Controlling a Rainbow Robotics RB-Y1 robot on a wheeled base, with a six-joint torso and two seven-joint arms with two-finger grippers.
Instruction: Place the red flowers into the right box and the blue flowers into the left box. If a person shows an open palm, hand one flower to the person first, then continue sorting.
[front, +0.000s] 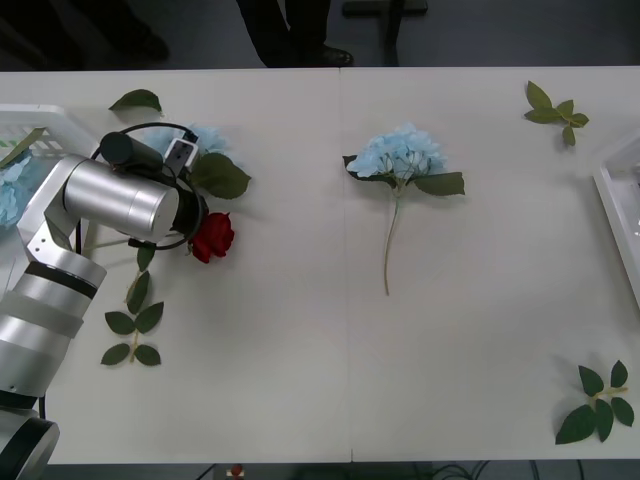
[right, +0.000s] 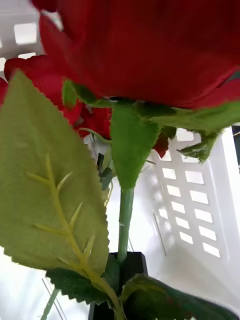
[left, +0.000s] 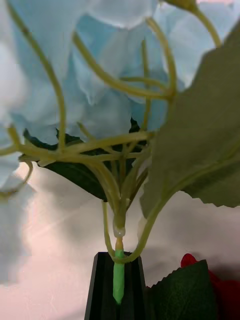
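The left gripper (left: 116, 285) has its jaws clenched on a blue flower's (left: 100, 100) stem; the right gripper (right: 122, 280) grips a red rose (right: 150, 50) over its white box (right: 190, 210), ready for dropping.

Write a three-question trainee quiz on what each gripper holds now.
1. True or false: the left gripper is shut on a rose stem.
2. The right gripper grips: A) a leaf sprig, B) a red flower, C) nothing.
3. Fill in: the loose blue flower at mid-table points its stem ___ the robot.

Key: 1 false, it is shut on the held blue flower; 2 B; 3 toward.
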